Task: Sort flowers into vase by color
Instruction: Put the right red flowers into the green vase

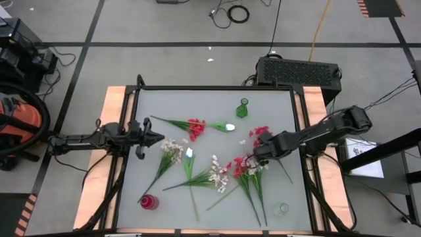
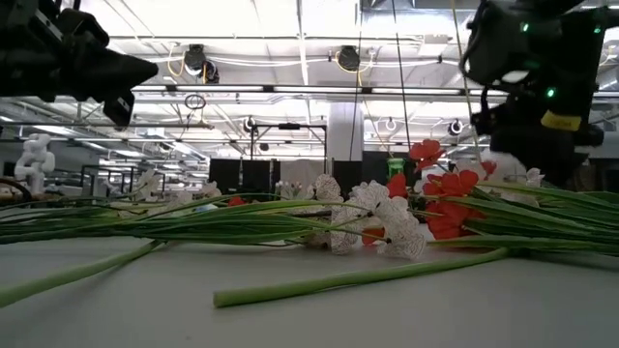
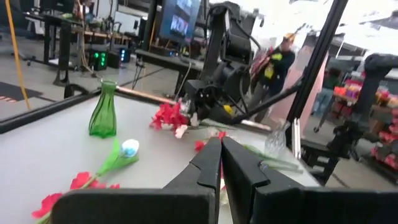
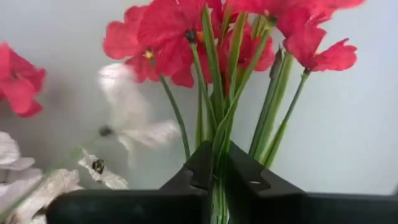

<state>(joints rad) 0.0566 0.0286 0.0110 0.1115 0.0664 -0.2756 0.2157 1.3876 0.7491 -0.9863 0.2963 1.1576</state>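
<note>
The pale grey table top framed in light wood (image 1: 122, 112) is carrying everything, and most of the loose artificial flowers are lying scattered across its middle: a red-blossomed stem with a white tulip-like bud (image 1: 195, 125) toward the far side, pale pink-white sprays on thin green stems (image 1: 170, 150) nearer the left arm, and a mixed heap of red clusters and white sprays (image 1: 223, 172) toward the right. Three vases are standing apart at the edges: a green glass bottle vase (image 1: 243, 108) at the far side, a red vase (image 1: 148, 202) at the near left, and a clear glass vase (image 1: 283, 209) at the near right. The right gripper (image 4: 216, 163) is sitting low over the red heap and is pinching a bundle of red-flowered green stems (image 4: 214, 74) just below the blossoms, the fingers pressed onto the stalks. The left gripper (image 3: 221, 160) is waiting at the left edge, raised off the table, its fingers pressed together on nothing. These flowers are looking very light, with springy wire-like stems and soft cloth petals, so they are likely tangling with neighbours; holding the stem rather than the bloom seems wise, since a thin smooth stalk could be slipping or swivelling in the pinch.
</note>
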